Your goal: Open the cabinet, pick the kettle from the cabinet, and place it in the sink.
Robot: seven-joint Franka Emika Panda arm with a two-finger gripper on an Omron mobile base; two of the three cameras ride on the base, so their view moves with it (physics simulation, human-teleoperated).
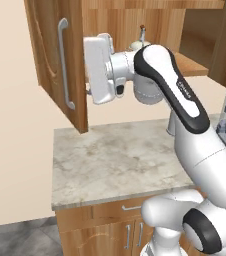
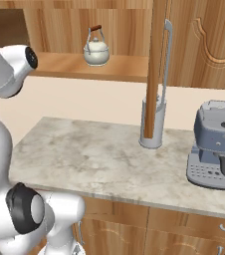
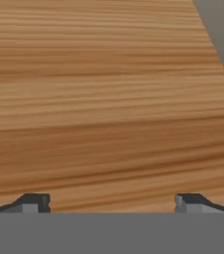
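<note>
On marble counter (image 2: 84,154), grey canister (image 2: 152,124), coffee machine (image 2: 215,149), open cabinet (image 1: 60,65) above, tool (image 3: 112,202) spread wide, empty.

Open cabinet (image 1: 60,65) door beside arm

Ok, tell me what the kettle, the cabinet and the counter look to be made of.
Kettle: glossy cream body, probably enamelled metal, judging by its soft sheen.
Cabinet: wood with a satin finish; the grain lines show plainly on the door.
Counter: marble-like stone, pale with grey veining and a matte look.
</note>
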